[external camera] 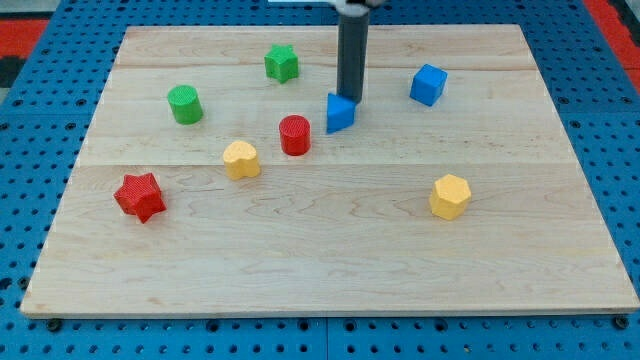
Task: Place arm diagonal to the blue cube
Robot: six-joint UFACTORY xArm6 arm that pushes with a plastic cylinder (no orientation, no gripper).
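While my tip (351,99) touches the blue wedge (340,113), the pale wooden worktop (330,250) lies on blue pegboard (40,100); my jawless end effector grips nothing.

Pale wooden board (330,250) on blue pegboard (30,200); my tip (349,99) is dark; blue cube (428,84), blue wedge (340,113), red star (139,196).

We are in a robotics lab or test bench, not a home or a shop. Our pale wooden table (330,260) lies on a blue perforated mat (30,200) with a regular grid of holes, the kind of mounting surface used for fixing rigs, and a red stretch of the same surface (30,35) shows at the view's top corners. Only small coloured plastic-looking blocks sit on the table, scattered like test pieces, and a dark rod (351,55) comes down from above.
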